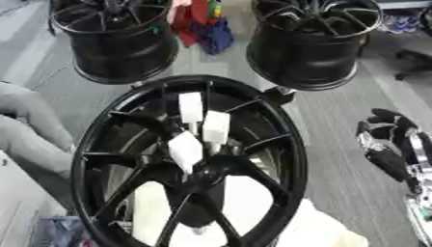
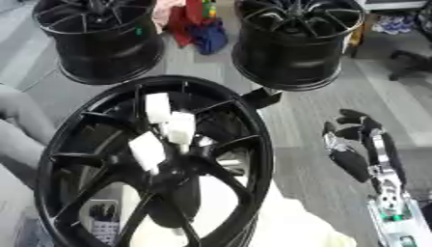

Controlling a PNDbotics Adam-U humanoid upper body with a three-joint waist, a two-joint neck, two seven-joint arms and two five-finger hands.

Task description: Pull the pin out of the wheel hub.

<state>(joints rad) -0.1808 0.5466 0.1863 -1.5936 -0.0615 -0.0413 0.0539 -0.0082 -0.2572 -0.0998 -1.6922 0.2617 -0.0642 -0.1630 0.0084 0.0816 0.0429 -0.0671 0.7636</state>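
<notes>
Far-left wheel (image 1: 114,41): black rim standing at upper left, face tilted up, on the grey floor (image 1: 337,144); well apart from the big hub.
Grey shape (image 1: 33,130): soft, rounded, at left edge beside the big hub; can't tell what it is.
Wheel hub (image 1: 190,164): big black spoked rim, front & centre, fills most of the lower view; face toward the camera, tilted a bit.
Pins (image 1: 202,128): three white blocky pieces clustered nr the hub's centre, w/ thin stems below; upper one (image 1: 191,107) highest, second (image 1: 216,127) just right of it, third (image 1: 185,150) lower left, angled. All seated at the hub, none out.
Cloth pile (image 1: 202,24): red & blue fabric at top, between the two far wheels.
Far-right wheel (image 1: 314,41): black rim at upper right, just beyond the hub's top-right edge.
Right hand (image 2: 354,140): black w/ silver parts, at right edge, well apart from hub; fingers relaxed, loosely spread, grasping nothing.
Left hand: doesn't show in either view.
</notes>
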